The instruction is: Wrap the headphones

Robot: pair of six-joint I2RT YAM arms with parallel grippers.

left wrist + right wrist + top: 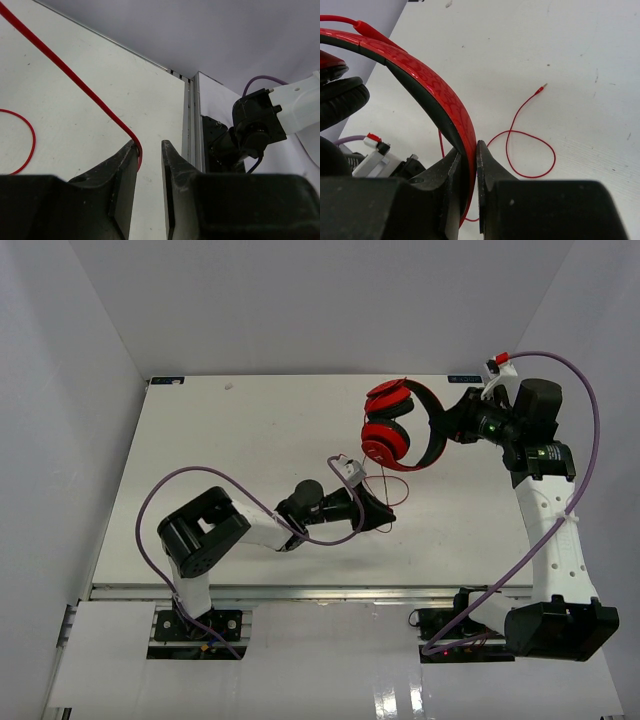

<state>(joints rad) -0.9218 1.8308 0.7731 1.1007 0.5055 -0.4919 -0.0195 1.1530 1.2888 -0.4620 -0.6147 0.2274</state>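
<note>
The red headphones are held above the table at the back right, earcups to the left. My right gripper is shut on the red headband, which is pinched between its jaws. The thin red cable hangs down and lies in loops on the table, its plug end lying free. My left gripper is low over the table under the headphones. It is open, and the cable bends round the tip of its left finger without being pinched.
The white table has white walls on three sides. In the left wrist view the table's right edge rail and the right arm's black joint show. Thick purple robot cables loop beside both arms.
</note>
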